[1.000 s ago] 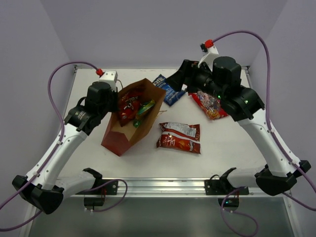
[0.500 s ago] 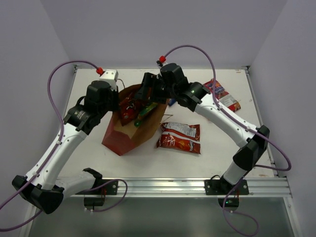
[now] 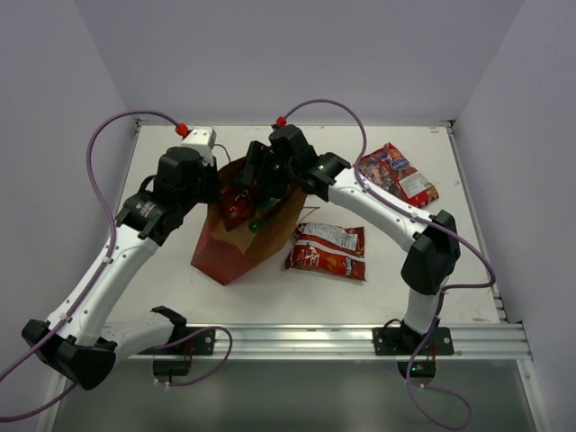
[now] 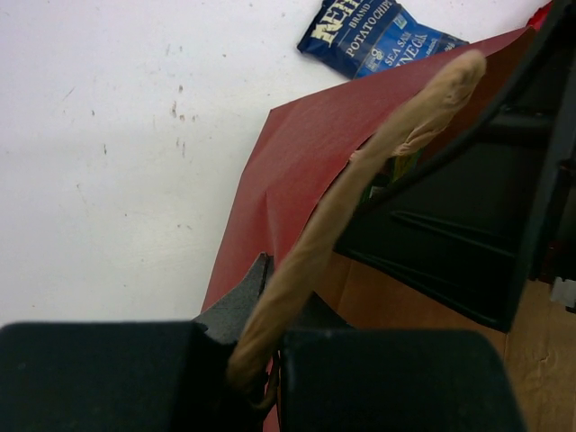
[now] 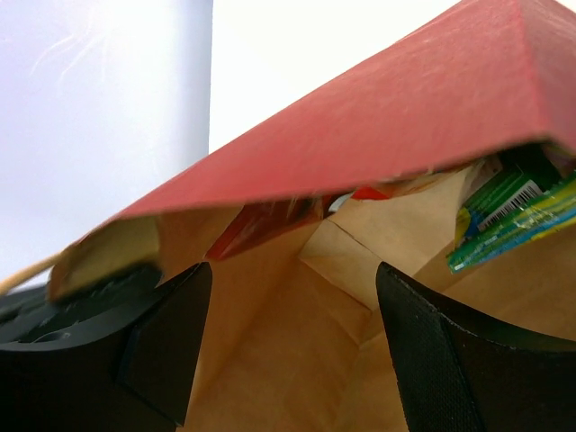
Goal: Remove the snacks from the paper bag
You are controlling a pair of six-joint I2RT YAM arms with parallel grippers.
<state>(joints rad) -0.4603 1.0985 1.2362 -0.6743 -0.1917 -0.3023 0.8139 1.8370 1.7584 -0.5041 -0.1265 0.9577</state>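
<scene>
Five snack packets are showing: one blue packet (image 4: 378,31), one red-and-silver packet (image 3: 327,250), one red multicolour packet (image 3: 398,174), one red packet (image 3: 231,207) and one green packet (image 5: 513,220). One paper bag (image 3: 236,252) is showing too.

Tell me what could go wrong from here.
The left gripper pinches only the thin rim of the paper bag; a tug could tear it or pull it free. The right gripper, open inside the bag, could close on the kraft wall instead of the green packet.
</scene>
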